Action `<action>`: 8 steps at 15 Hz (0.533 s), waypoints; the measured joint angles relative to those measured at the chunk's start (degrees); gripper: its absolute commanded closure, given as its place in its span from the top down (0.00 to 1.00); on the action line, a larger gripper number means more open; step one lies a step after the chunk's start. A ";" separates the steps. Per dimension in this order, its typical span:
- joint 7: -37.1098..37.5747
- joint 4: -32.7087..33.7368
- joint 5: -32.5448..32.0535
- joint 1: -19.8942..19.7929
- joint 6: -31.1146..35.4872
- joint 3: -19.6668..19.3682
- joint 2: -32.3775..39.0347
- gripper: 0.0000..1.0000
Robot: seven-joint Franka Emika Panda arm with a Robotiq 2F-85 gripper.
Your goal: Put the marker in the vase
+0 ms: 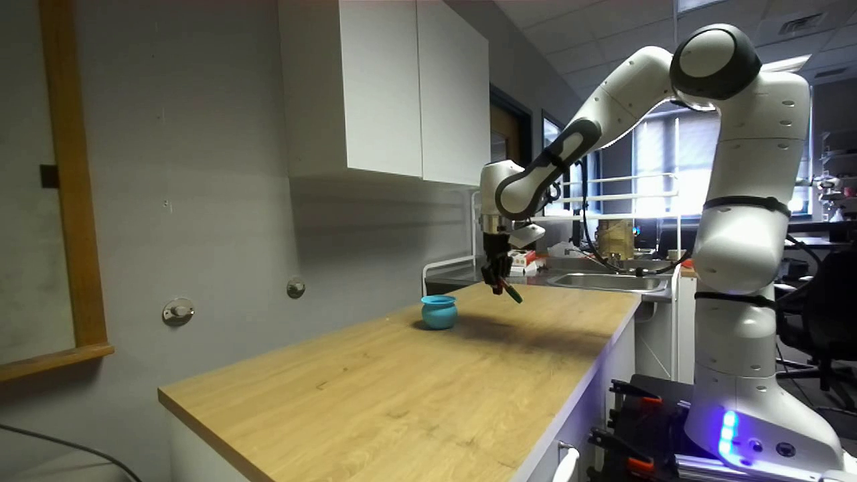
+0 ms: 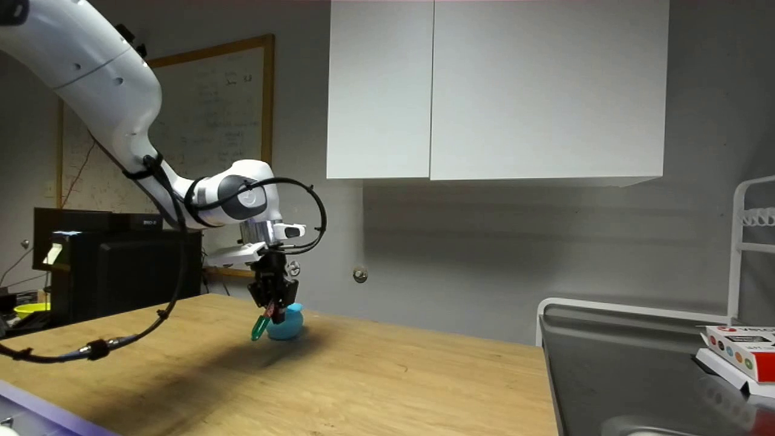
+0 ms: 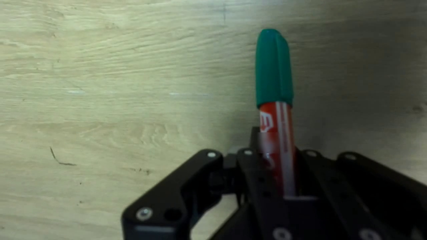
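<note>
The marker has a red body and a green cap; it shows in the wrist view (image 3: 274,70) and in both exterior views (image 1: 514,293) (image 2: 261,327). My gripper (image 1: 497,284) is shut on the marker's red body, as the wrist view (image 3: 276,150) shows. The marker is tilted, its capped end pointing outward and down, above the table. The squat teal-blue vase (image 1: 439,312) stands upright on the table, to the left of the gripper and apart from it in that exterior view. In an exterior view the vase (image 2: 286,325) is partly hidden behind the gripper. It is out of the wrist view.
The wooden tabletop (image 1: 375,381) runs along a grey wall. White cabinets (image 1: 381,87) hang above it. A metal sink (image 1: 606,282), a white rail (image 2: 636,310) and a red-and-white box (image 2: 742,351) are beyond the table's end. A cable (image 2: 175,290) hangs from the arm.
</note>
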 measured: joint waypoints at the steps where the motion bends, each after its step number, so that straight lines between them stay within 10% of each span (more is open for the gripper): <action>1: 1.37 0.97 0.00 0.23 -0.01 0.67 -0.09 0.12; 8: 11.38 9.59 -3.74 1.36 -0.14 4.69 2.36 0.12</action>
